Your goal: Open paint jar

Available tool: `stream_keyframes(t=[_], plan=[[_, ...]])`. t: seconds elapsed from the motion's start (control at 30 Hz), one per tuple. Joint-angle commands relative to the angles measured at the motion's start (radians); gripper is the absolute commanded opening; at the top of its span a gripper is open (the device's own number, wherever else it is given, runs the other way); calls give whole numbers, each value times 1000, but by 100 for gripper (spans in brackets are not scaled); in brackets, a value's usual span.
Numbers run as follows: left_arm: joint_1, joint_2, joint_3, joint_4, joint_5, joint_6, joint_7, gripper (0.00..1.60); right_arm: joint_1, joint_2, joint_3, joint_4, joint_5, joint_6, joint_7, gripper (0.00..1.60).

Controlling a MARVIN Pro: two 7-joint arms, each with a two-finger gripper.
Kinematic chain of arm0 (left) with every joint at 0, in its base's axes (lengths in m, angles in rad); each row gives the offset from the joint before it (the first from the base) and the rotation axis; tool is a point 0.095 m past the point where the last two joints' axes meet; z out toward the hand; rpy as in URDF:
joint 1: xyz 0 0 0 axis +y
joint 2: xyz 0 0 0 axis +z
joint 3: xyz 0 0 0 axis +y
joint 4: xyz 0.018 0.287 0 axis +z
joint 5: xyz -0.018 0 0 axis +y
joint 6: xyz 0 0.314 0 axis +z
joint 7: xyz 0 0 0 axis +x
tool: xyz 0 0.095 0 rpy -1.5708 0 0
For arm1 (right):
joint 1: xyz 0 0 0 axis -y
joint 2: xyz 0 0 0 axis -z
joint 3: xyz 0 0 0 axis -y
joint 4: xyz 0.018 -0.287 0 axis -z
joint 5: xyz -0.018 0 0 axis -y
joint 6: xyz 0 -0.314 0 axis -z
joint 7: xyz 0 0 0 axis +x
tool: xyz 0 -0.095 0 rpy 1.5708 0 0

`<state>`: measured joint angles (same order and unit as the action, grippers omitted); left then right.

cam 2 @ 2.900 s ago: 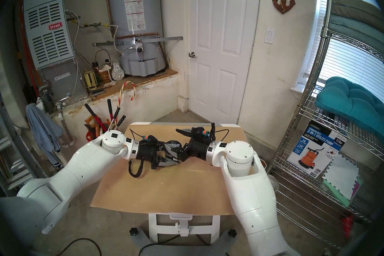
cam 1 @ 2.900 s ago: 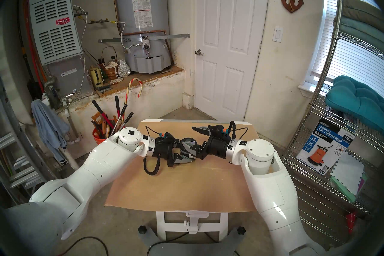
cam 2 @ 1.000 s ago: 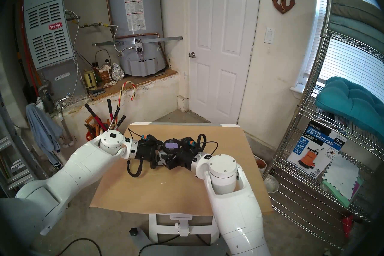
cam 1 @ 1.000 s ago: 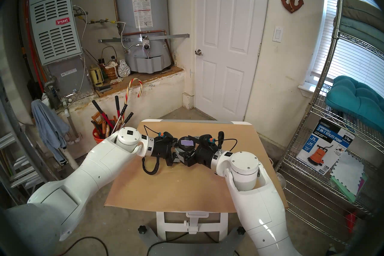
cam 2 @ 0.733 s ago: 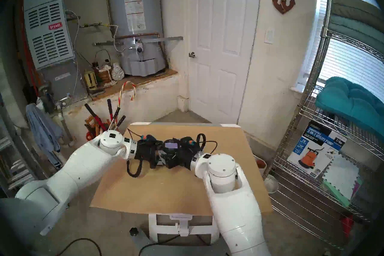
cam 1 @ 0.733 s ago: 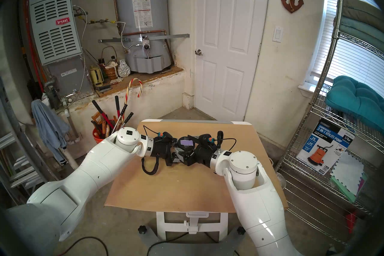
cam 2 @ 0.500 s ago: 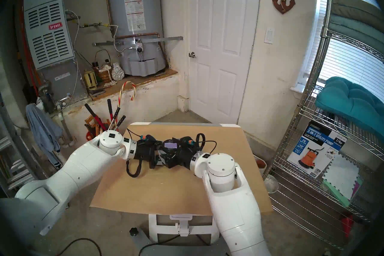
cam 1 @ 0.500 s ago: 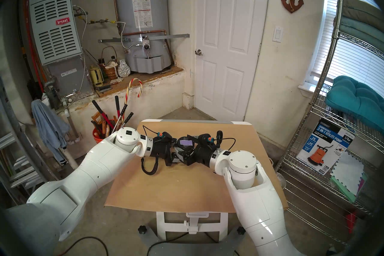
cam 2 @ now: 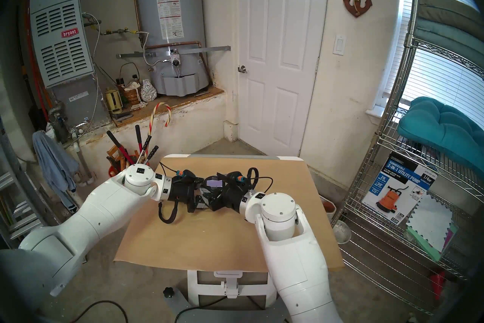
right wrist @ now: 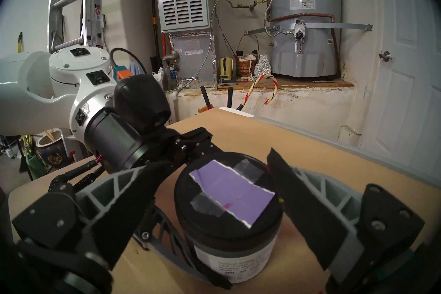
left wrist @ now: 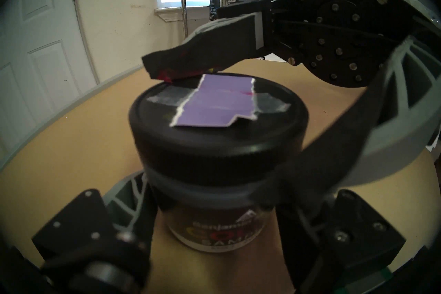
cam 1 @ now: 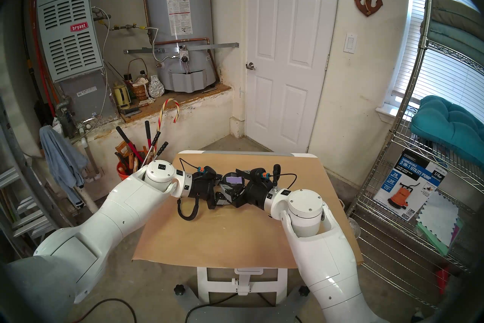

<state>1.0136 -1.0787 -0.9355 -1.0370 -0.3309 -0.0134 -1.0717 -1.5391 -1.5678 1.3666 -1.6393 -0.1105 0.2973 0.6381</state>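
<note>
My left gripper is clamped on the paint jar, fingers squeezing the body just under the lid, w/ the label facing the left wrist cam. Jar stands upright on the brown paper-covered table, roughly mid-table, toward the far side. Lid is black & on the jar, a torn lavender swatch taped across its top. My right gripper comes in from the opp. side at lid height, jaws spread wide around the lid: one finger at the lid's left in the right wrist view, the other at its right. Can't tell if either pad actually touches the lid rim; a gap seems to show on both sides. In the head view both grippers meet over the jar, arms angled in from each side.
</note>
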Motion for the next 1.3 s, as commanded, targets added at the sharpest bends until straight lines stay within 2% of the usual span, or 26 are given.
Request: stream_keyframes(t=[0.0, 0.67, 0.7, 0.73, 0.83, 0.87, 1.03, 1.07, 1.13, 1.2, 1.27], plan=[[-9, 3, -2, 3, 2, -3, -2, 0, 25, 5, -7, -3, -16, -30, -7, 160], [-8, 4, -3, -1, 1, -1, -5, 0, 38, -3, -4, 28, -13, -9, -1, 157], [-8, 5, -3, -1, 0, -1, -5, 0, 38, -6, -2, 29, -12, -3, -3, 123], [-8, 5, -4, -1, 0, -1, -5, 0, 39, -6, -2, 31, -12, -4, -3, 80], [-8, 5, -4, -2, 1, 0, -5, 0, 44, -6, -1, 35, -8, 5, 3, 75], [-8, 5, -4, -1, 0, 0, -5, 0, 45, -5, -1, 36, -8, 4, 4, 61], [-9, 5, -7, 6, -6, -10, -15, 0, 59, 9, -4, 50, -7, 0, 26, 53], [-10, 6, -7, 5, -6, -10, -16, 0, 61, 11, -4, 52, -8, -4, 28, 43], [-12, 7, -7, 7, -8, -15, -22, 0, 72, 24, -6, 65, -4, -16, 51, 38], [-13, 9, -9, 10, -13, -22, -31, 0, 78, 31, -8, 69, -9, -29, 58, 19], [-18, 11, -9, 19, -19, -40, -56, 0, 91, 44, -9, 79, -6, -45, 79, 19]])
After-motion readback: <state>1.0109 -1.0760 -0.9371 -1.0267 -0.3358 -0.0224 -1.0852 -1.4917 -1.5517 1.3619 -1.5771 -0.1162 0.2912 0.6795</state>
